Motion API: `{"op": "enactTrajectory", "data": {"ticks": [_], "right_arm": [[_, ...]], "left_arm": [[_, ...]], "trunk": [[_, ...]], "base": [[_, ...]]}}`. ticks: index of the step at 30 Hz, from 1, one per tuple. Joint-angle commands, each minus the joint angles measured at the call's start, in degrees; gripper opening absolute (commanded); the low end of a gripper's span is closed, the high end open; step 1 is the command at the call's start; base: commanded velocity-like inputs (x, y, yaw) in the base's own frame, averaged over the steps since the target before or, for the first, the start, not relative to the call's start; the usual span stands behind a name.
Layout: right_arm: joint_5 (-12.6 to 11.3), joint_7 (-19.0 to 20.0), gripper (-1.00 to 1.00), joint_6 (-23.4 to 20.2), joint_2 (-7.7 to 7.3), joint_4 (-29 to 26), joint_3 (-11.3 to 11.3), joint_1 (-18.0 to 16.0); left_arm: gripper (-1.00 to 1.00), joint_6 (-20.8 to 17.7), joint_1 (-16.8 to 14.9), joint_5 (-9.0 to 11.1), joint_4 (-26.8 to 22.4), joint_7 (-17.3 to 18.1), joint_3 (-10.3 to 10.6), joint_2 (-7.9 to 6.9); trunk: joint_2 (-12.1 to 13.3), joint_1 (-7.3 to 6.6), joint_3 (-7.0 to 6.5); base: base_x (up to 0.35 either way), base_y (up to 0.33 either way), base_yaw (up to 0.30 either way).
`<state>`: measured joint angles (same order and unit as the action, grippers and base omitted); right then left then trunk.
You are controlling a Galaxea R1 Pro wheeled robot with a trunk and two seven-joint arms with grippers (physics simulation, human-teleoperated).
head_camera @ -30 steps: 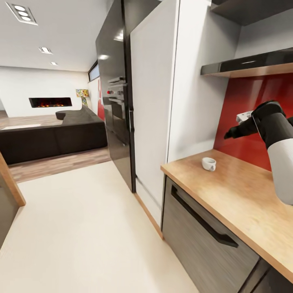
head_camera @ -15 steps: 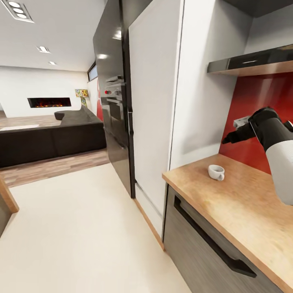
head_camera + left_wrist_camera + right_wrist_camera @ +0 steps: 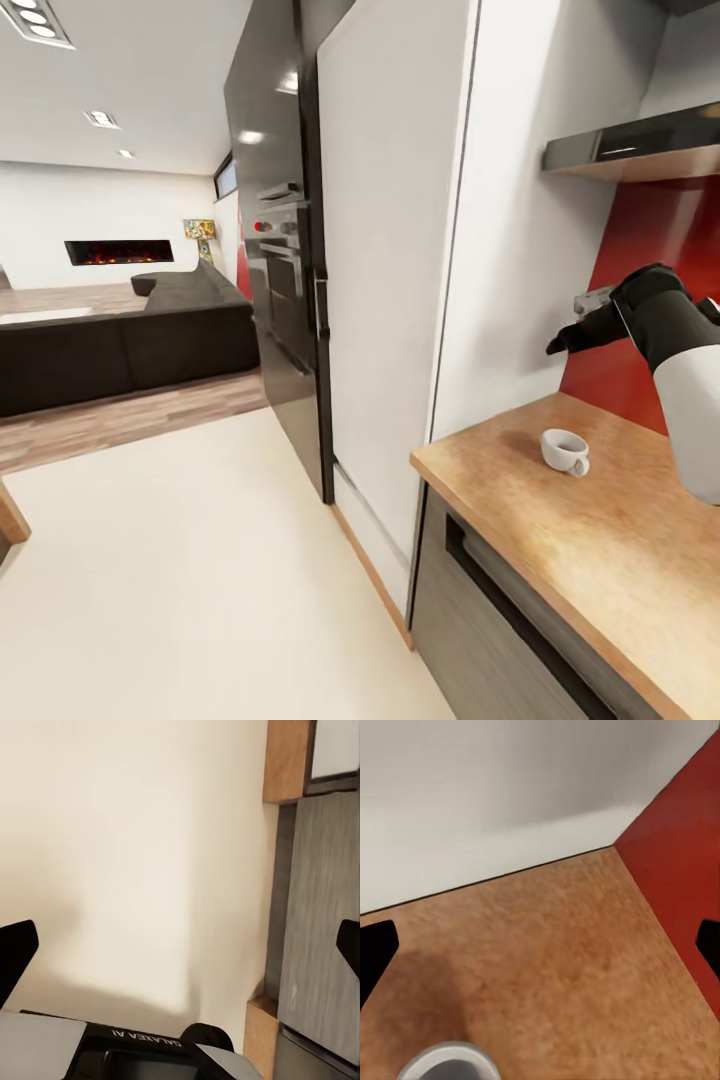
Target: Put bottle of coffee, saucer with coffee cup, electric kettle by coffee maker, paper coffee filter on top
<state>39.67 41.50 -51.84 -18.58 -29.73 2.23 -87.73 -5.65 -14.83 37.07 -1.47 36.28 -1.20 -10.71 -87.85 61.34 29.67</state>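
Observation:
A small white coffee cup (image 3: 565, 450) with a side handle stands on the light-wood countertop (image 3: 600, 540) near its left end. My right gripper (image 3: 560, 343) hovers above and behind the cup, in front of the red wall. In the right wrist view that gripper (image 3: 540, 949) is open, its black fingertips (image 3: 375, 952) are wide apart over the countertop (image 3: 555, 967), and the cup's rim (image 3: 450, 1063) shows at the frame edge. My left gripper (image 3: 180, 949) is open over the cream floor (image 3: 135, 855), beside grey cabinet fronts (image 3: 322, 907).
A tall white cabinet panel (image 3: 400, 250) and a black oven tower (image 3: 275, 260) stand left of the counter. A dark shelf (image 3: 640, 148) hangs over the red backsplash (image 3: 650, 230). Open cream floor (image 3: 200, 560) leads to a dark sofa (image 3: 120, 345).
The whole head view has shifted, so the camera has moved: counter and cup now sit further right and lower in the picture. My right arm keeps its pose, with its fingers still apart.

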Motion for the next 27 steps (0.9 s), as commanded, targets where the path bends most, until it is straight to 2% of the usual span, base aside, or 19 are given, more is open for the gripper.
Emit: {"op": "enactTrajectory", "data": {"ticks": [1,18,21,24,27], "right_arm": [[0.5,0.5,1.0,-0.1,-0.05,-0.1,0.2,0.0],[0.5,0.5,1.0,0.1,-0.27,2.0,1.4,0.5],[0.5,0.5,1.0,0.3,-0.3,3.8,1.4,0.5],[1.1,0.5,1.0,2.1,-0.3,5.7,1.4,0.5],[2.9,0.5,1.0,4.8,-0.33,7.3,1.5,0.5]], "left_arm": [[1.0,-0.6,0.0,0.4,0.0,0.2,-0.1,-0.01],[1.0,-0.6,0.0,0.4,0.0,0.2,-0.1,-0.01],[1.0,-0.6,0.0,0.4,0.0,0.2,-0.1,-0.01],[1.0,-0.6,0.0,0.4,0.0,0.2,-0.1,-0.01],[1.0,-0.6,0.0,0.4,0.0,0.2,-0.1,-0.01]], "trunk": [[0.0,0.01,0.06],[0.0,0.01,0.06],[0.0,0.01,0.06],[0.0,0.01,0.06],[0.0,0.01,0.06]], "base": [[0.094,0.014,0.0],[0.017,0.003,0.0],[0.0,0.0,0.0],[0.0,0.0,0.0],[0.0,0.0,0.0]]}}
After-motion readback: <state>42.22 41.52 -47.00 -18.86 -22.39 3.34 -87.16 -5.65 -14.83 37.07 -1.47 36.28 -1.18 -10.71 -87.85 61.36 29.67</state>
